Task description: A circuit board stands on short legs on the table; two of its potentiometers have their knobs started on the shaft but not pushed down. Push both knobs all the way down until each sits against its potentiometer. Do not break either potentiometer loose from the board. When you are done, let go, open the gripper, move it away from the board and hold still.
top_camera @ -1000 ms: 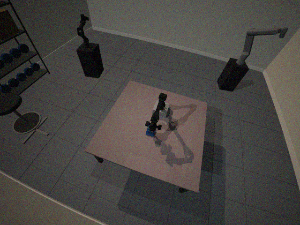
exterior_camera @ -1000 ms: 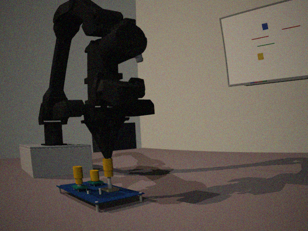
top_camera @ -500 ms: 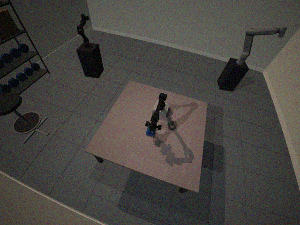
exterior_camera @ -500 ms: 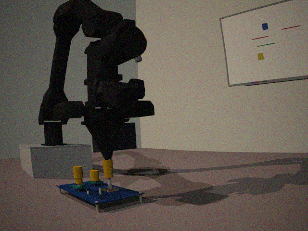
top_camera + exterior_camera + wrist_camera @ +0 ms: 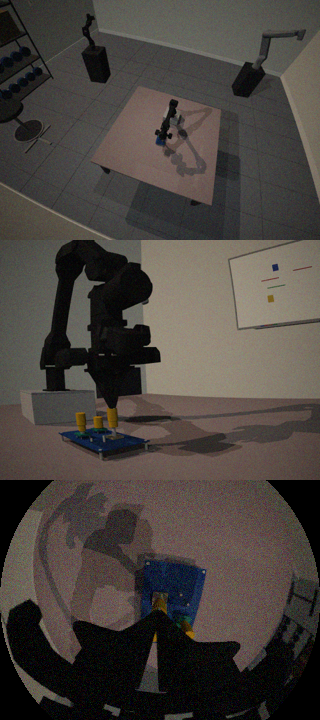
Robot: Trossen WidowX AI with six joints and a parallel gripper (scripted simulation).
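Observation:
The blue circuit board stands on short legs. A yellow knob sits high on the grey shaft of a potentiometer with a tan base, with shaft showing below it. My gripper is shut, its fingertips at the top of this knob, seemingly touching. A second tall yellow knob stands over a green-based potentiometer at the left, a little shaft showing under it. A shorter yellow knob sits low over another green base behind. Nothing shows between the fingers.
Two small pale posts, one short and one taller, rise from the board near the knobs. The arm's white base block stands behind the board on the pink table. Arm shadows lie on the table beside the board.

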